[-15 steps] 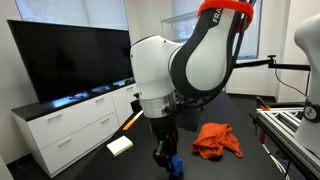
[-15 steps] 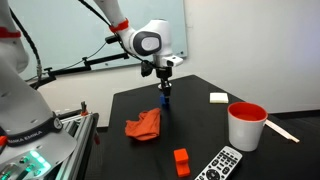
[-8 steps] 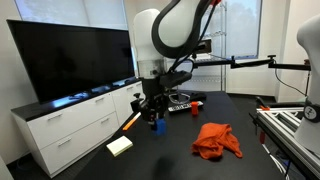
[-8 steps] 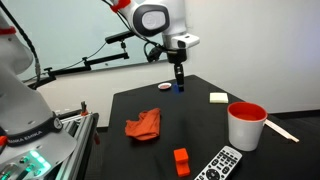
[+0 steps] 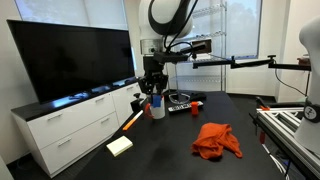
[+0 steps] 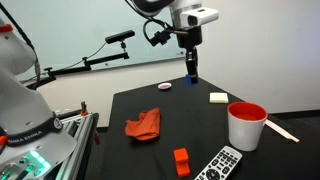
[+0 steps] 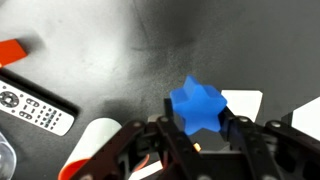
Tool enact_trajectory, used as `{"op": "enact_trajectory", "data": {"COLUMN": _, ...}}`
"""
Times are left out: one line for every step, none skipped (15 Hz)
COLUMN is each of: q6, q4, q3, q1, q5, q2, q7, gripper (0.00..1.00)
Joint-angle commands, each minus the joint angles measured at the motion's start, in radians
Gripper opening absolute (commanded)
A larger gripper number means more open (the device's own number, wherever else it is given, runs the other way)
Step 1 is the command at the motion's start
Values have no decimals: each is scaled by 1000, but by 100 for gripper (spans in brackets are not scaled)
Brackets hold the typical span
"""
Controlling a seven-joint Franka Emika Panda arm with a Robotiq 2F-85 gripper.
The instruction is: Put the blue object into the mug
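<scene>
Here, the gripper (image 6: pixel 190 68), its jaws half closed, clamps the blue block (image 7: pixel 197 105) in the air above the black table (image 6: pixel 190 125), apart from the red-rimmed white mug (image 6: pixel 246 127).

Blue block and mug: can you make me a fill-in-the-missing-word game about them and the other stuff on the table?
The blue block is held up between the robot's ___.
The white mug has a ___ rim.
The crumpled cloth is coloured ___.
Missing words: fingers, red, orange.
</scene>
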Motion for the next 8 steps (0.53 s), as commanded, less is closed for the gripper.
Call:
{"op": "enact_trajectory", "data": {"q6": -91, "q4": 61, "q3": -31, "q1": -32, "q5": 13, "q2": -7, "q7": 67, "gripper": 19}}
{"op": "enact_trajectory", "data": {"q6": -111, "q4": 76, "q3": -45, "q1": -45, "q5": 11, "q2": -5, "q7": 81, "gripper": 19}}
{"op": "enact_trajectory", "data": {"q6": -135, "q4": 98, "q3": -59, "q1": -57, "q5": 5, "q2": 5, "q7": 97, "gripper": 19}}
{"op": "enact_trajectory", "data": {"q6": -157, "q4": 122, "q3": -73, "q1": -72, "q5": 12, "q2": 15, "q7": 101, "gripper": 19}}
{"op": "enact_trajectory", "data": {"q6": -179, "q4": 143, "q3": -85, "q1": -85, "q5": 16, "q2": 26, "q7": 105, "gripper": 19}}
{"op": "enact_trajectory", "data": {"q6": -206, "q4": 173, "q3": -95, "q1": -97, "q5": 28, "q2": 40, "q7": 103, "gripper": 19}}
{"op": "enact_trajectory", "data": {"q6": -221, "q4": 191, "q3": -101, "q1": -105, "q5": 39, "q2": 57, "q7": 102, "gripper": 19}}
{"op": "enact_trajectory", "data": {"q6": -239, "q4": 217, "q3": -108, "q1": -111, "q5": 37, "q2": 73, "q7": 112, "gripper": 19}}
